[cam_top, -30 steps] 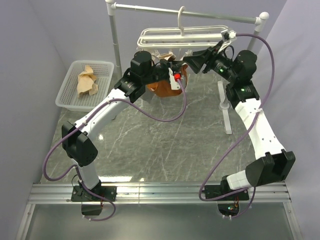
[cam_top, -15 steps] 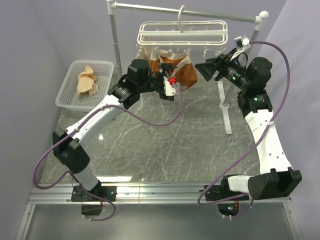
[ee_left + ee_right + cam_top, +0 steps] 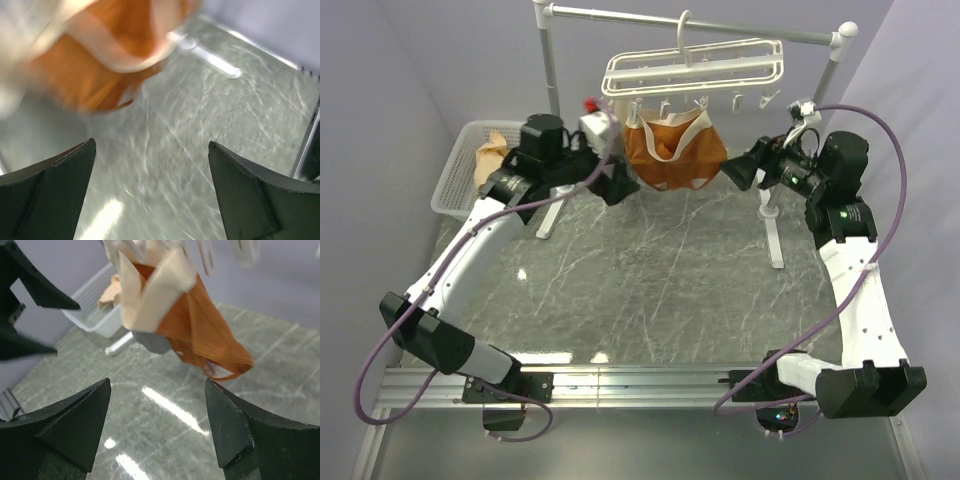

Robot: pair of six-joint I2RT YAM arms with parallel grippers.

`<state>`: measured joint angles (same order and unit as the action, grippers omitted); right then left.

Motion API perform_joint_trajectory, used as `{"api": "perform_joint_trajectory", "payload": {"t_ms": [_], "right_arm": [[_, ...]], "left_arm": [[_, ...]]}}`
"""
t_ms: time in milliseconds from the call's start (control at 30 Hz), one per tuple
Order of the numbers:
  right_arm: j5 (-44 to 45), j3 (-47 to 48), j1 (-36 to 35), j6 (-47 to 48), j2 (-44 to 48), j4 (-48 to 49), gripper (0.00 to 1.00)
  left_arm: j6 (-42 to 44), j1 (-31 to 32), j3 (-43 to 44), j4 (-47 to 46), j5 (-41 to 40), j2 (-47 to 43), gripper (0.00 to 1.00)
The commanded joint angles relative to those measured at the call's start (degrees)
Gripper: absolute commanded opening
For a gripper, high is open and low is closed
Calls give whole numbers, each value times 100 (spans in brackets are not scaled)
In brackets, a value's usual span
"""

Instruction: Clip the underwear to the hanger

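The underwear hangs by its pale waistband from the clips of the hanger, which hooks over the rail. It hangs clear of the worktop. The left fingers are spread wide and released, with nothing between them, just left of the underwear. The right fingers are also spread and empty, just to its right. At the far left of the worktop stands a white mesh basket. It holds a crumpled tan cloth, which the left arm partly hides.
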<state>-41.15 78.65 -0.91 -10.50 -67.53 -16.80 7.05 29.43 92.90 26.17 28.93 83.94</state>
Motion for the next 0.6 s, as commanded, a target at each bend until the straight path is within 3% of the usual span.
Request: {"api": "perform_joint_trajectory", "payload": {"t_ms": [0, 67, 233, 433, 567], "right_arm": [[115, -314, 56, 398, 327, -534, 83], [290, -508, 56, 635, 486, -719, 83], [669, -1421, 64, 997, 898, -764, 84], [766, -2143, 64, 1191, 1233, -579, 85], [792, -2266, 64, 1209, 1268, -527, 86]], "left_arm": [[-1941, -840, -578, 381, 32, -324, 99], [-2093, -1404, -1026, 397, 166, -624, 99], [-2147, -1782, -1712, 915, -1054, -948, 99], [-2015, -1941, -2557, 916, -1345, -1371, 99], [-1997, -1967, -2628, 916, -1487, -1477, 99]]}}
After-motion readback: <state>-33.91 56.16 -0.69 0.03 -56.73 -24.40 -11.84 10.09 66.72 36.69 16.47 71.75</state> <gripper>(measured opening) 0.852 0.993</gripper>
